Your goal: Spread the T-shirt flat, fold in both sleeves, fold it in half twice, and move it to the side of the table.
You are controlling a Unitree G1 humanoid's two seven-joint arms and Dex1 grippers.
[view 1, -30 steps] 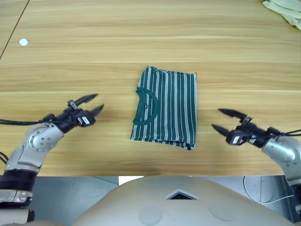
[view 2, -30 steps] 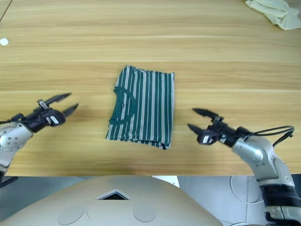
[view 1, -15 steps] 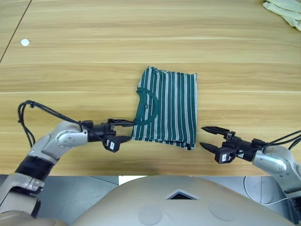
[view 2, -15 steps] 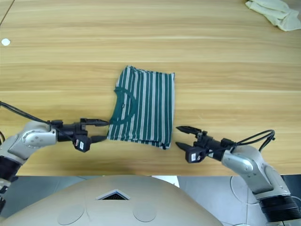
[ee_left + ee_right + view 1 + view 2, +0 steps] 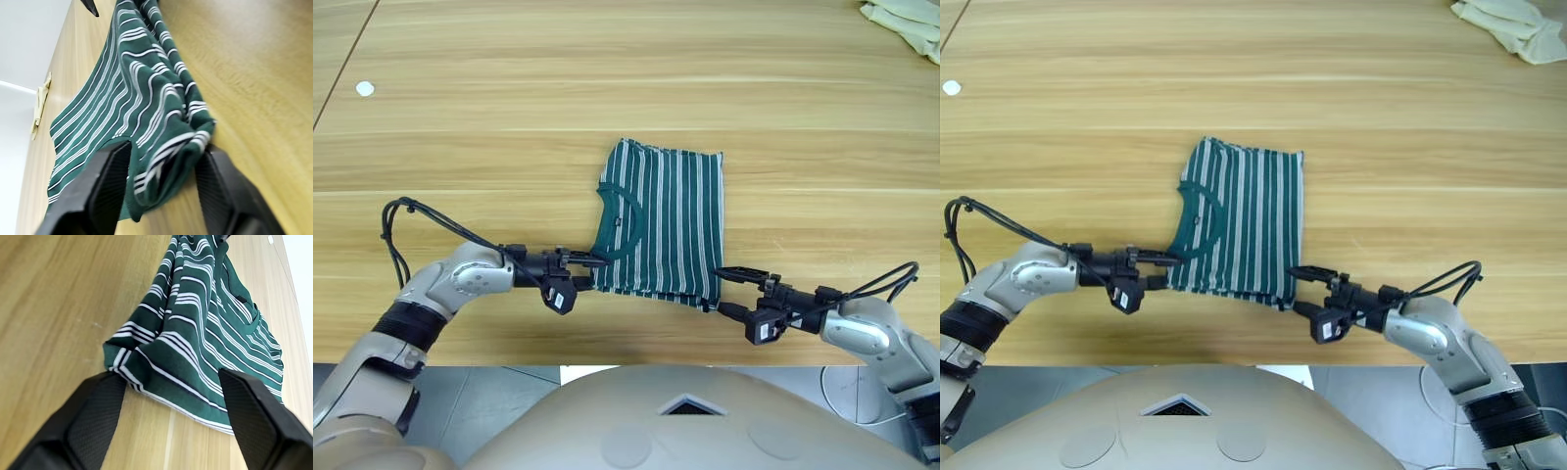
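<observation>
We're seeing the T-shirt [image 5: 661, 220] lying folded into a striped rectangle, mid-table [image 5: 489, 137]. The left gripper [image 5: 597, 272] is sitting low at its near left corner. Its fingers [image 5: 98, 196] are standing apart, with the corner bunching up between them. The right gripper [image 5: 719, 290] is sitting at the near right corner. Its fingers [image 5: 93, 421] are spreading wide and straddling that corner; the cloth is reaching across the gap to both fingertips. Neither is clamping yet. A cream cloth [image 5: 906, 20] is lying at the table's far right, well apart.
</observation>
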